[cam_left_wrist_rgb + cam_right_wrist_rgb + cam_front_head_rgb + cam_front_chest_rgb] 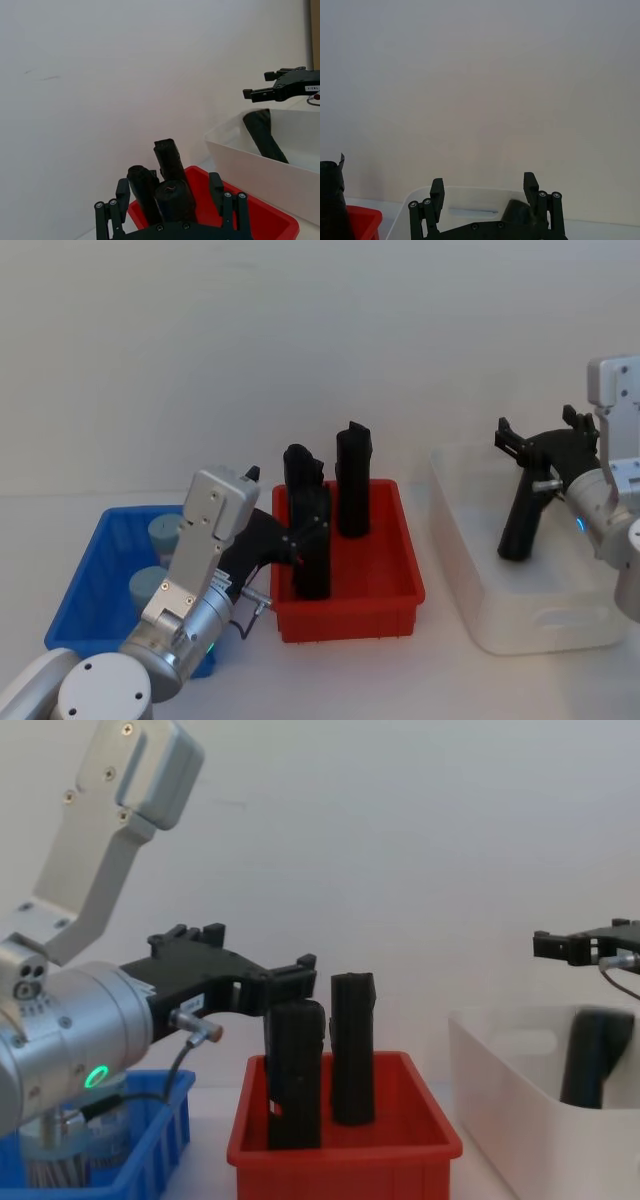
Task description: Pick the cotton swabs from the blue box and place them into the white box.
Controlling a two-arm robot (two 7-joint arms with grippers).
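Note:
Two cotton swabs tubs (165, 532) (148, 587) with pale blue-grey lids stand in the blue box (95, 545) at the left. One tub (62, 1152) shows behind the box's wall (150, 1145). My left gripper (297, 538) (169, 181) (300, 970) is open and empty. It is held level above the gap between the blue box and the red bin, pointing at the black blocks. The white box (540, 625) (500, 1060) (250, 165) stands at the right. My right gripper (508, 440) (483, 180) (545, 942) hovers open and empty above it.
A red bin (350, 615) (340, 1160) between the two boxes holds three tall black blocks (350, 480) (352, 1045). Another black block (520, 525) (590, 1055) leans inside the white box. A plain white wall stands behind the table.

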